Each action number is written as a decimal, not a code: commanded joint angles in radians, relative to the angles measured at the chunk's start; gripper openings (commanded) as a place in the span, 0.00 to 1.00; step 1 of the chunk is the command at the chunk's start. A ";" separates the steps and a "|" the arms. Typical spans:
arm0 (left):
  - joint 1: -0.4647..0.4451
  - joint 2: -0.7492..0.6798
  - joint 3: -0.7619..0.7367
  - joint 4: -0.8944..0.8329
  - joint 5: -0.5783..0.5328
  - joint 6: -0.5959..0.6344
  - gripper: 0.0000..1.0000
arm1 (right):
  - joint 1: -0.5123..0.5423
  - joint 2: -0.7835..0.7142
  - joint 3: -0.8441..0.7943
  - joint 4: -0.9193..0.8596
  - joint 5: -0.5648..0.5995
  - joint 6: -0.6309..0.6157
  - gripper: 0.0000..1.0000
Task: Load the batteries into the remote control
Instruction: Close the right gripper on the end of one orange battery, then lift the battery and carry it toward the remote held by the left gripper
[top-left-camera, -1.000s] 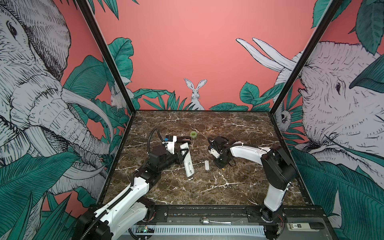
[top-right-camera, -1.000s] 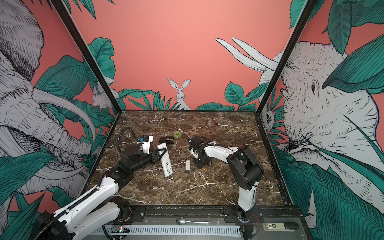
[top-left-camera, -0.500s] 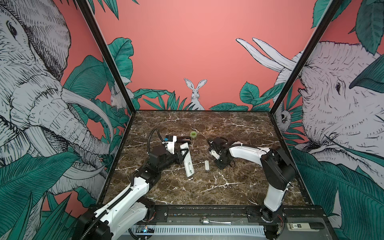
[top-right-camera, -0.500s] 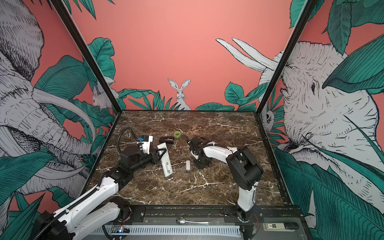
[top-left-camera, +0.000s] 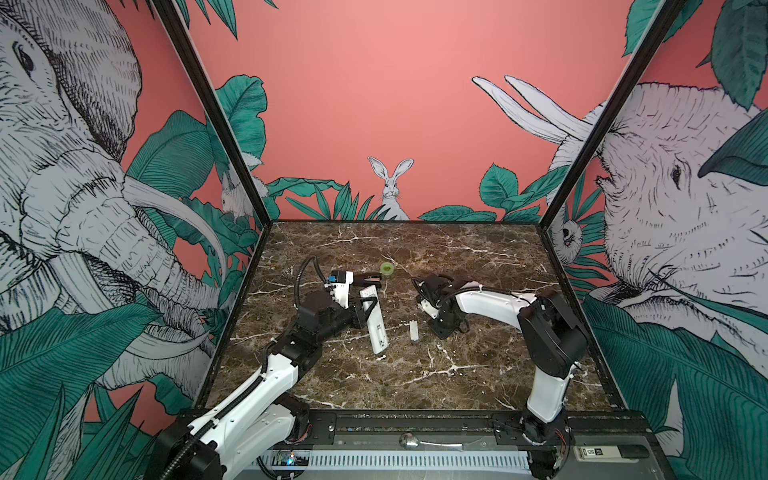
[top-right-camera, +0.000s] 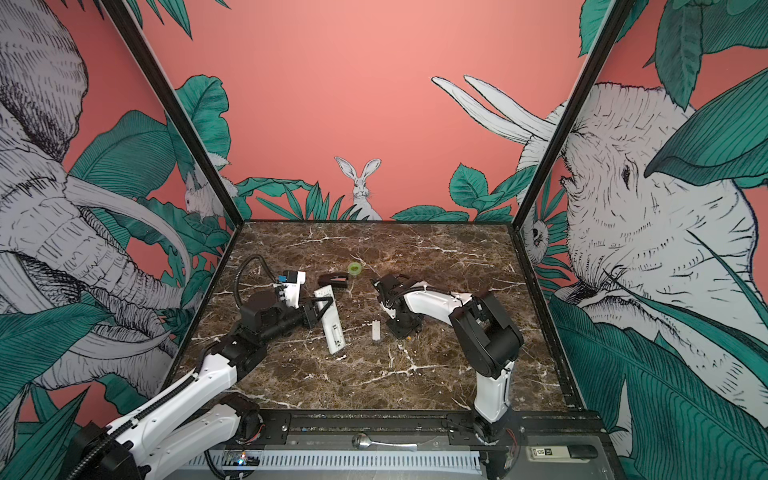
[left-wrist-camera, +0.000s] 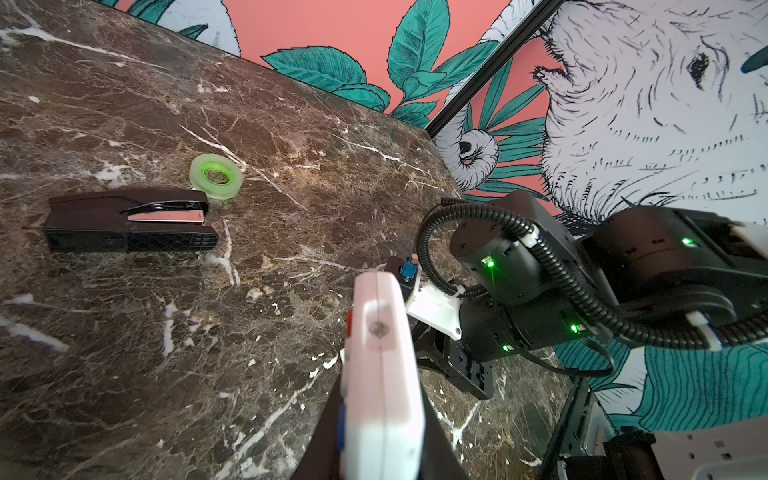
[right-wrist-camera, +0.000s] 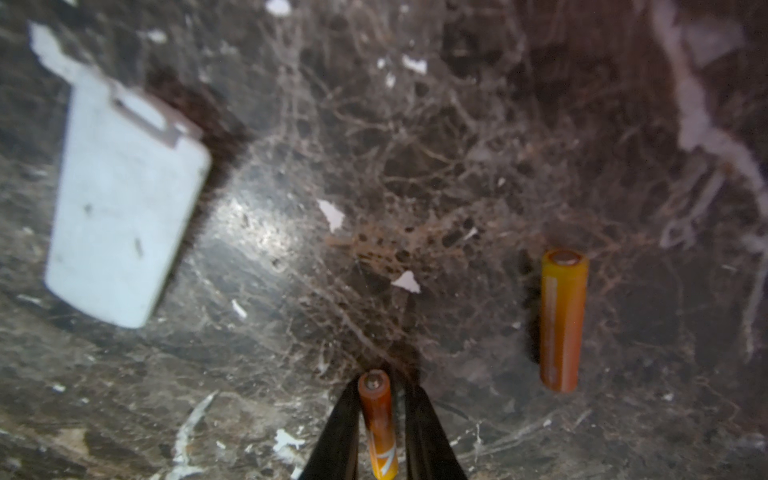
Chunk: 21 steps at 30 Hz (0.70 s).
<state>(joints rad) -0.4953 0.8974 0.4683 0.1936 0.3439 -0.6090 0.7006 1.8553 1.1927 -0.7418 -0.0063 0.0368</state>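
**1. Change from the earlier frames**
The right arm (top-left-camera: 548, 328) has shifted only slightly; its elbow sits a little further left in the frame. The left arm, the remote control, battery cover, stapler and tape roll are where they were.

**2. Task items, near to far**
- The remote control (top-left-camera: 376, 328) sits left of centre in both top views, back side up. Its long axis runs near-to-far, and the far end leans slightly left.
- The left gripper (top-left-camera: 365, 309) is clamped across the remote's far end. In the left wrist view, that end (left-wrist-camera: 380, 365) points away from the camera.
- The battery cover (top-left-camera: 413, 330) lies flat just right of the remote, between it and the right gripper (top-left-camera: 444, 332).
- The right gripper (right-wrist-camera: 380, 388), just right of centre, is open narrowly around one orange battery (right-wrist-camera: 376, 419). This battery lies along the fingers, button end away from the wrist.
- The second battery (right-wrist-camera: 563, 320) lies on the table beside it, roughly parallel and apart.

**3. Surface and room**
- The table (top-left-camera: 415, 382) is dark brown marble with white veins.
- Beyond the remote lie a black stapler (top-left-camera: 368, 279), then a green tape roll (top-left-camera: 387, 269) just past its tip.
- The walls (top-left-camera: 374, 104) are coral with an elephant-and-leaf mural. A rabbit (top-left-camera: 390, 187) is at the centre of the back wall.
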 joint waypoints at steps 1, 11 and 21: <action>0.007 -0.020 -0.002 0.037 0.009 0.003 0.00 | 0.006 0.032 0.014 -0.026 0.016 -0.008 0.21; 0.008 -0.033 -0.010 0.037 0.012 -0.008 0.00 | 0.013 0.010 -0.001 -0.025 0.022 -0.004 0.10; 0.006 -0.064 -0.011 0.016 0.021 -0.024 0.00 | 0.058 -0.128 -0.035 0.017 0.014 0.025 0.06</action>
<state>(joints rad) -0.4953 0.8558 0.4683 0.1925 0.3477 -0.6144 0.7330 1.8065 1.1675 -0.7364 0.0040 0.0456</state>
